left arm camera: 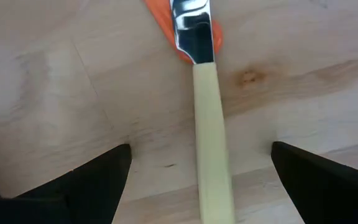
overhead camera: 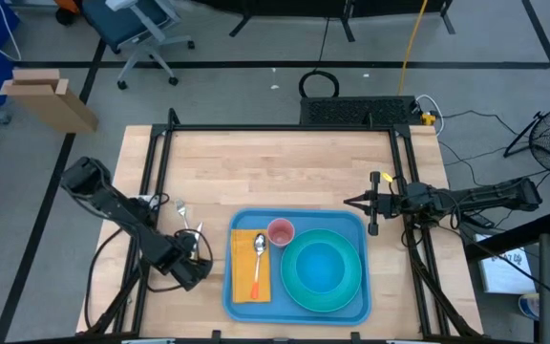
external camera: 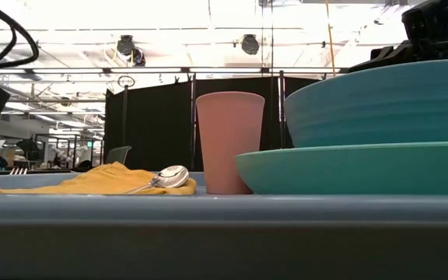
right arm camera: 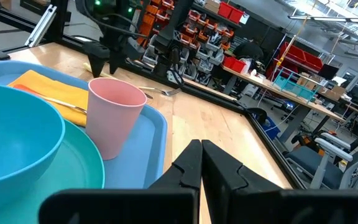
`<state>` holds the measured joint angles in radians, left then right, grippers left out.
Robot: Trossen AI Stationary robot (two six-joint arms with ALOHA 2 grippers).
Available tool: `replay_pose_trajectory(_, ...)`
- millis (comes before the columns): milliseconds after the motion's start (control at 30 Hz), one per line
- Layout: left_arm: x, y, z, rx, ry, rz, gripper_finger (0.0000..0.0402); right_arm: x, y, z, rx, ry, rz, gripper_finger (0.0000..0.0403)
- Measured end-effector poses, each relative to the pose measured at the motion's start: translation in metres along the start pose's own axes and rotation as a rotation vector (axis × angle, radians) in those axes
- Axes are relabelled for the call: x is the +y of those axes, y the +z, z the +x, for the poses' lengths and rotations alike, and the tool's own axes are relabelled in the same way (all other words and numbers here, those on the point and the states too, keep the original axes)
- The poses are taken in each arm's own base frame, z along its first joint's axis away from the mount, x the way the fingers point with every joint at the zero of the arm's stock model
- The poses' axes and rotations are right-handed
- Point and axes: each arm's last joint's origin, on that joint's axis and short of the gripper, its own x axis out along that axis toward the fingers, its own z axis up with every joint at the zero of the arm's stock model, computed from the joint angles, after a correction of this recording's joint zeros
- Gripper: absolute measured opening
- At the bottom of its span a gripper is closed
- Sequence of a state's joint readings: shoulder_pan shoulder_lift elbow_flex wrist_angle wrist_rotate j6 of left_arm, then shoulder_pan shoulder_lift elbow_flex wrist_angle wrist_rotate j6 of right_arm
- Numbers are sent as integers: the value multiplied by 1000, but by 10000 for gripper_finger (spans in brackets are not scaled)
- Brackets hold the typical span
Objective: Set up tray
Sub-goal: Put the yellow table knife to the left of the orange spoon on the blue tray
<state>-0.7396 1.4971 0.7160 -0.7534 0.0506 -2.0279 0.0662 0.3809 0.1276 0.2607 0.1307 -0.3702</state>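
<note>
The blue tray (overhead camera: 246,218) lies at the table's near middle. On it are a yellow napkin (overhead camera: 244,277) with an orange-handled spoon (overhead camera: 259,258) on top, a pink cup (overhead camera: 281,231) standing upright, and a turquoise plate (overhead camera: 351,287) with a bowl (overhead camera: 318,268) in it. Left of the tray, my left gripper (overhead camera: 191,260) points down, open, over a cream-handled knife (left arm camera: 210,124). Its fingers stand on either side of the handle without touching. An orange-handled utensil (left arm camera: 163,18) lies under the knife's blade. My right gripper (overhead camera: 371,203) is shut and waits off the tray's far right corner.
More cutlery, a fork (right arm camera: 163,91) among it, lies on the wood left of the tray's far corner. Black frame rails (overhead camera: 160,162) run along the table's left, far and right sides. Bare wood (overhead camera: 285,162) spreads beyond the tray's far edge.
</note>
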Motion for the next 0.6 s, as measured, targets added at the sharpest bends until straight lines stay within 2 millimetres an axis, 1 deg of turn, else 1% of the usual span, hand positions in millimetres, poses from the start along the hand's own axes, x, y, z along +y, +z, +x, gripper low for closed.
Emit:
replay_pose_trajectory(100, -3, 0, 6, 3, 26, 0, 381, 0, 0, 0, 0, 0, 0, 0)
replay_pose_trajectory(200, -5, -1, 9, 4, 30, -1, 344, 0, 0, 0, 0, 0, 2, 0)
replay_pose_trajectory(367, -6, 0, 10, 8, 22, -11, 260, 0, 0, 0, 1, 1, 2, 0)
replay_pose_trajectory(600, -10, 3, 10, 44, 12, -18, 129, 0, 0, 0, 2, 1, 2, 0)
